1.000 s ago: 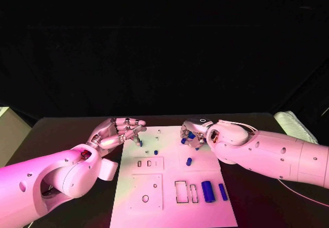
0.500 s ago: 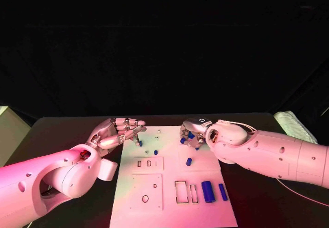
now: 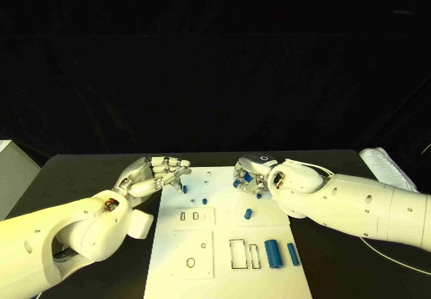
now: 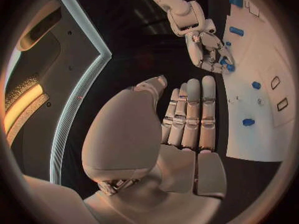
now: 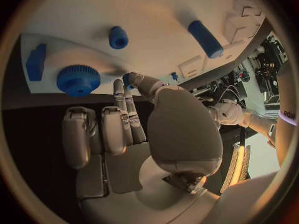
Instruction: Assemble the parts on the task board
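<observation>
Head view shows the flat white rectangular task board (image 3: 229, 249) lying in the middle of the black surface (image 3: 81, 171), with both silver hands at its far end. Compared with a second ago almost nothing has moved: the left hand (image 3: 154, 174) stays at the far left corner of the board and the right hand (image 3: 250, 177) stays over the far middle part. My judgement is that a slow, fine step is going on now, not a transport.

The left hand has its fingers bent toward a small blue peg (image 3: 184, 187) which stands on the board well below the fingertips. It neither pinches this peg nor touches it. In the left wrist view its fingers lie straight and close together, and nothing is seen between them.

The right hand holds one small blue piece between its thumb and fingertips. In the right wrist view the thumb and fingertips pinch this small blue piece (image 5: 127, 79), near a blue toothed wheel (image 5: 78, 79) and a short blue cylinder (image 5: 118, 37).

Other parts still wait: a short blue pin (image 3: 248, 213) lies in the middle of the board, and two long blue cylinders (image 3: 272, 253) lie near its right edge, beside open rectangular slots (image 3: 238, 253). So most of the assembly is still not done.
</observation>
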